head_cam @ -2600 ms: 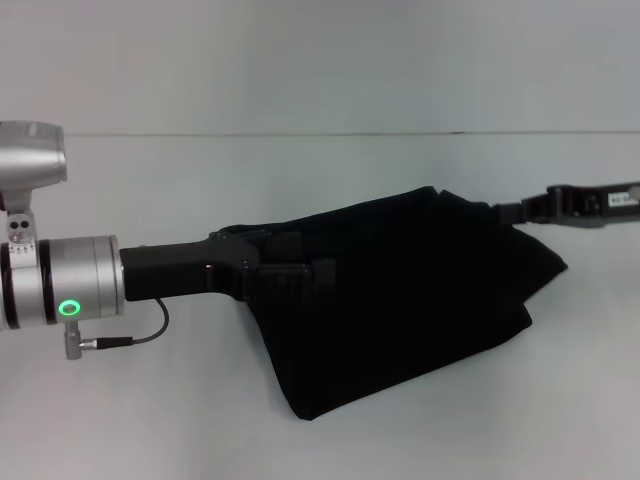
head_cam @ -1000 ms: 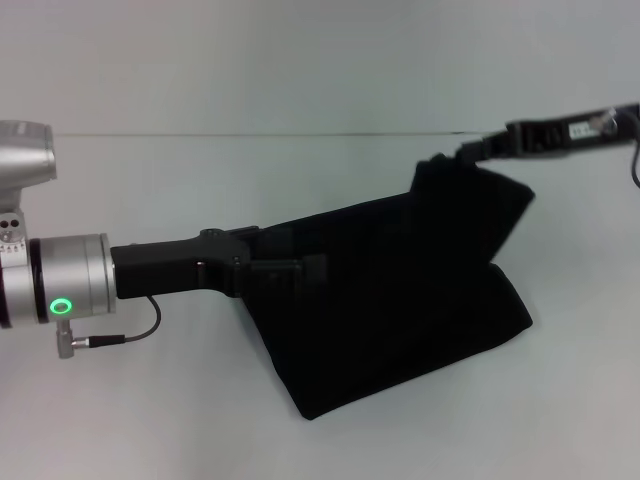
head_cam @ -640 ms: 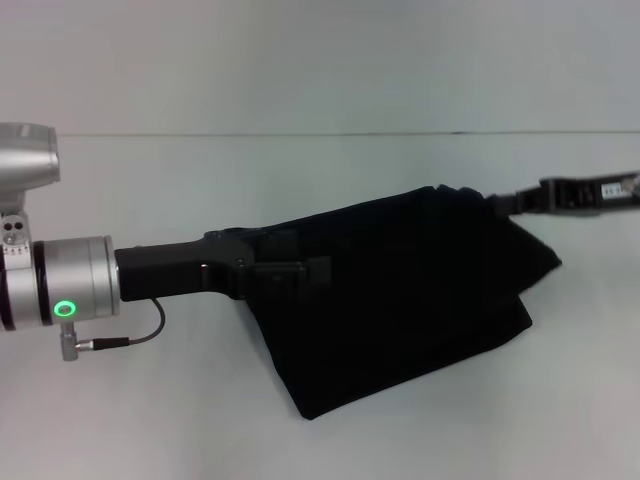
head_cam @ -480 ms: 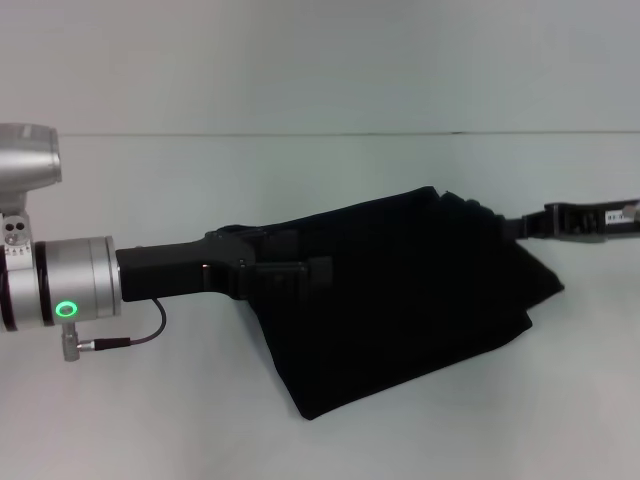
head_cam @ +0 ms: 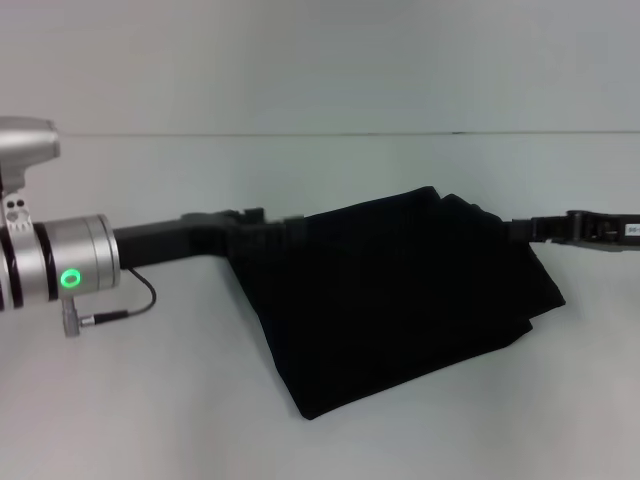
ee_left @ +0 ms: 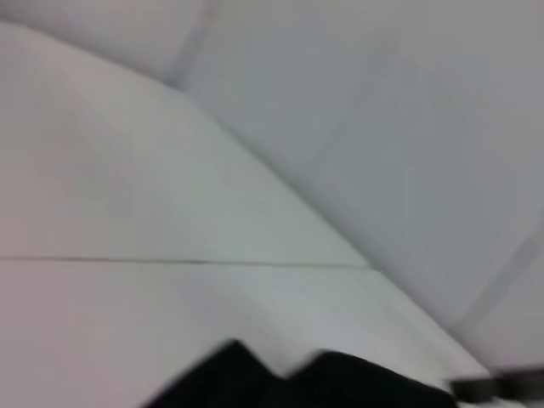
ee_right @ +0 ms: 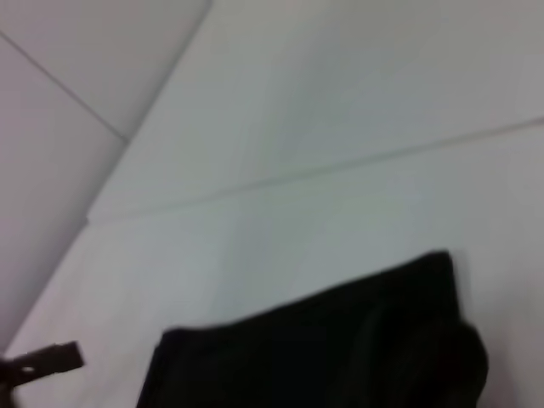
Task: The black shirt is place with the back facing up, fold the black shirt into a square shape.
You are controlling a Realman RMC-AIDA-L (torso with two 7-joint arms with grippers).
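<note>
Most folding looks done: the matte black fabric shirt [head_cam: 400,300] lies centre frame as a skewed block. Left gripper [head_cam: 262,222] and right gripper [head_cam: 522,230] touch its edges; grip unclear; squaring remains.

Black shirt [head_cam: 400,295] folded (rough, skewed quadrilateral), lying flat on white table [head_cam: 150,400].
</note>
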